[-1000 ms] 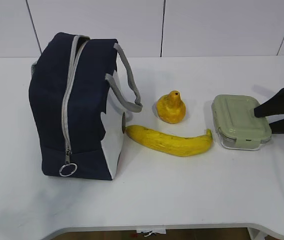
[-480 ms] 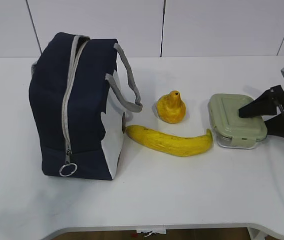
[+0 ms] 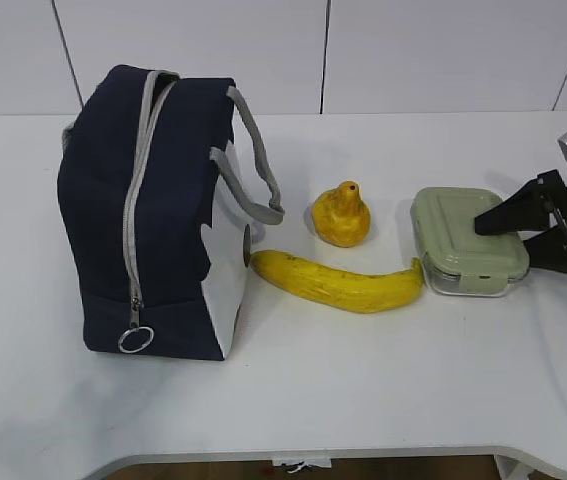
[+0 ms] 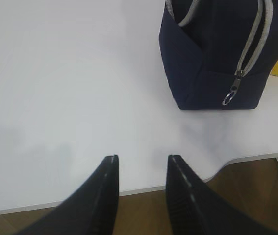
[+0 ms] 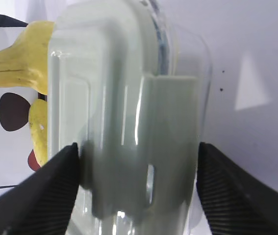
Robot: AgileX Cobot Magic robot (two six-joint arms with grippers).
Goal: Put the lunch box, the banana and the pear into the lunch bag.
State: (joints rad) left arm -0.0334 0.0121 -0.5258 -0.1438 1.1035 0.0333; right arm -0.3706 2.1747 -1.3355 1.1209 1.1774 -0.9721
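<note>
We see the right gripper [image 3: 523, 238] straddling the lunch box [image 3: 463, 255], sage-green clip lid on clear base, at 3 o'clock of the banana [image 3: 338, 281]; grip unconfirmed. Left gripper [image 4: 141, 169] parted, empty.

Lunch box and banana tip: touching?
Cannot tell. In the exterior view the banana tip overlaps the lunch box corner with no visible gap, but the slanted angle can't confirm contact.
</note>
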